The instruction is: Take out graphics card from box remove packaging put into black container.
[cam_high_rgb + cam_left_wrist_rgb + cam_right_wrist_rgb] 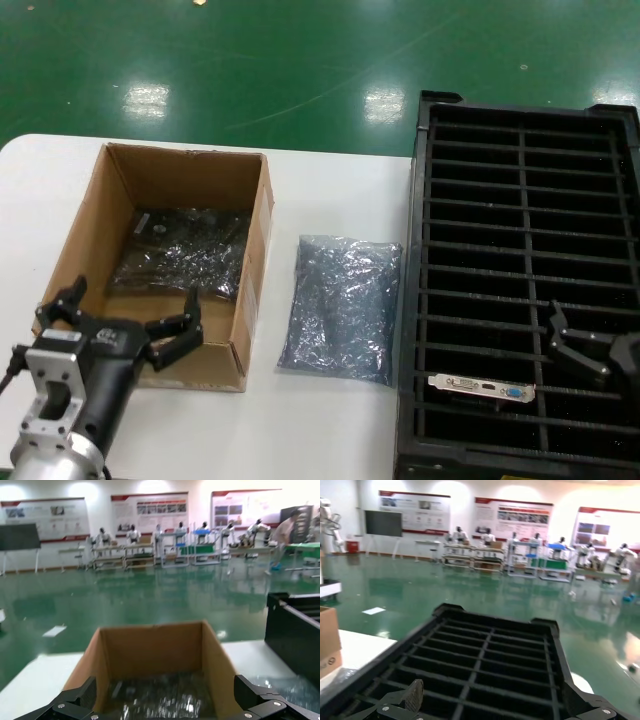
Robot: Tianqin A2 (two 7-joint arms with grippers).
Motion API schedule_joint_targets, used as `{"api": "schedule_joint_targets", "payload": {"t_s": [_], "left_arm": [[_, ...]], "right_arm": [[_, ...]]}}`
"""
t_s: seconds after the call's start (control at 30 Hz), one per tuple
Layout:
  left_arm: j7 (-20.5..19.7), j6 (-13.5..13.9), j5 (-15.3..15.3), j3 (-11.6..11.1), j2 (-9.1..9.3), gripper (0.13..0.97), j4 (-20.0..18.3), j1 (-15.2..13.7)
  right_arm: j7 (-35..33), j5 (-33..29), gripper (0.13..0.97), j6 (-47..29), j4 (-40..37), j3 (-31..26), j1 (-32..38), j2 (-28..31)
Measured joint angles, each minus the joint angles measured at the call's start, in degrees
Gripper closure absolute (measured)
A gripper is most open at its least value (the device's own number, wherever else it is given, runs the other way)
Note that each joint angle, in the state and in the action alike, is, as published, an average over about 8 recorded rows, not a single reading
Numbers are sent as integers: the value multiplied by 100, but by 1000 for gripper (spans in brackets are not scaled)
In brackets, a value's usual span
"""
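Observation:
The graphics card [482,387] stands in a near slot of the black container [522,140], its silver bracket with a blue port showing. The empty grey packaging [340,306] lies flat on the table between the box and the container. The brown box [255,240] holds dark glossy bagged boards [182,252]; it also shows in the left wrist view [150,655]. My left gripper [130,305] is open and empty over the box's near edge. My right gripper [578,350] is open and empty above the container's near right slots, seen also in the right wrist view [490,702].
The white table [330,420] carries the box on the left and the container on the right. Green floor lies beyond the table's far edge. The container's other slots [485,655] hold nothing.

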Motion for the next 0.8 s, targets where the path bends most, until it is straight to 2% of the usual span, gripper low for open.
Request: {"api": "schedule_joint_targets", "payload": {"t_s": [0.17, 0.8], "left_arm": [[103, -105, -161, 30, 11, 132, 31, 94], [111, -114, -175, 33, 12, 132, 34, 101]], "right_arm": [[-80, 86, 129, 129, -49, -18, -33, -87], [-87, 94, 129, 141, -53, -19, -36, -95]]}}
